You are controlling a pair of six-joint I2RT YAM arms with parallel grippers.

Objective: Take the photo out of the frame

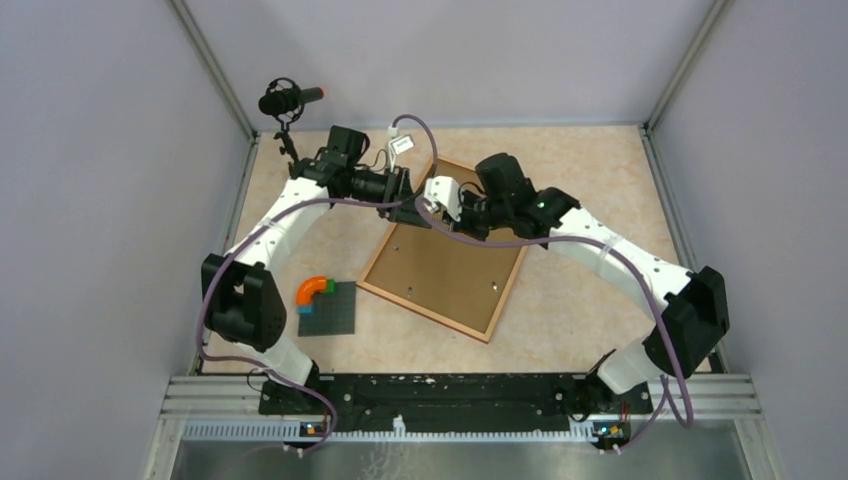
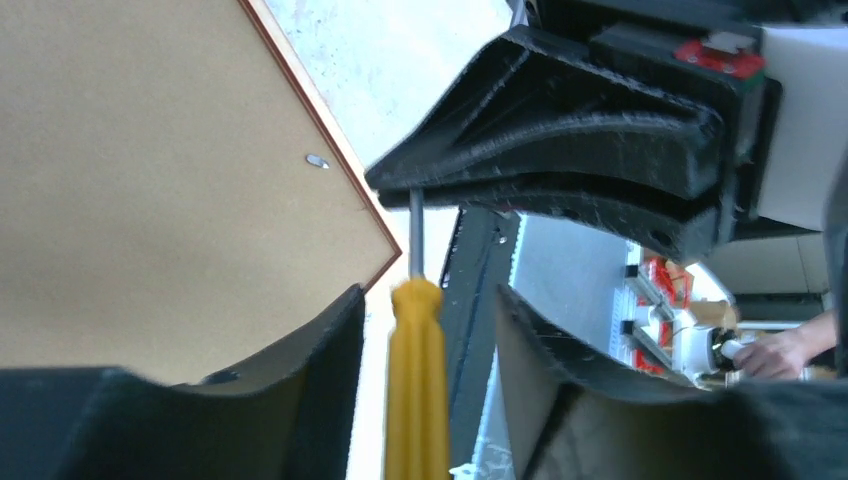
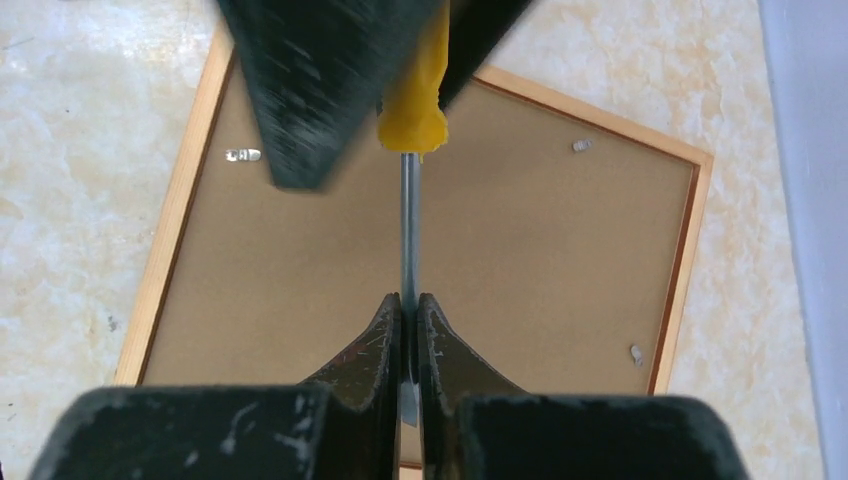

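Between right fingers (image 3: 365,360): screwdriver (image 3: 412,135) shaft, pinched tight | left fingers (image 2: 315,345): spread, flanking yellow handle, gaps both sides | below fingers: frame (image 3: 300,270) back-up on surface (image 3: 60,100)

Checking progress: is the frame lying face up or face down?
Face down: the frame lies flat with its brown backing board and small clips upward.
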